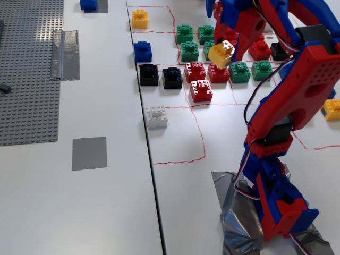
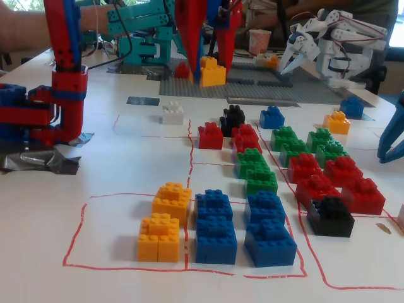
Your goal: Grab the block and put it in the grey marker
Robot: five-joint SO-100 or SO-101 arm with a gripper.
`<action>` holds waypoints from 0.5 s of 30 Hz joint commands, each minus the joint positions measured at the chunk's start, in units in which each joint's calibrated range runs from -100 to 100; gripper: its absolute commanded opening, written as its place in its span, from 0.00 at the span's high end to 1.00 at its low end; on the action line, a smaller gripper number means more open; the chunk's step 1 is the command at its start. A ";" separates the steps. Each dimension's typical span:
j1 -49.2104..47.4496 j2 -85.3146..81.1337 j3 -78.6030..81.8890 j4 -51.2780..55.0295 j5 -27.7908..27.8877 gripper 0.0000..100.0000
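1 red-and-blue arm rises from the lower right of a fixed view and folds over toward the top, its hand (image 1: 223, 54) pinching the yellow block (image 1: 221, 53) above the red and green bricks, well apart from the grey marker (image 1: 89, 153) on the counter (image 1: 79, 212) at lower left.

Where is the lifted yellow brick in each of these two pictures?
In a fixed view: the block hangs tilted, upper middle of the picture.
In a fixed view: the block is at top centre, raised off the table.
Shared landmark: the white brick, lower left of the block in both.
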 commanded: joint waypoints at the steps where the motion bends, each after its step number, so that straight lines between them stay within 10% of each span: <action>1: -6.17 -2.26 -6.09 0.71 -2.83 1.00; 15: -27.66 2.20 -5.81 -2.86 -12.26 1.00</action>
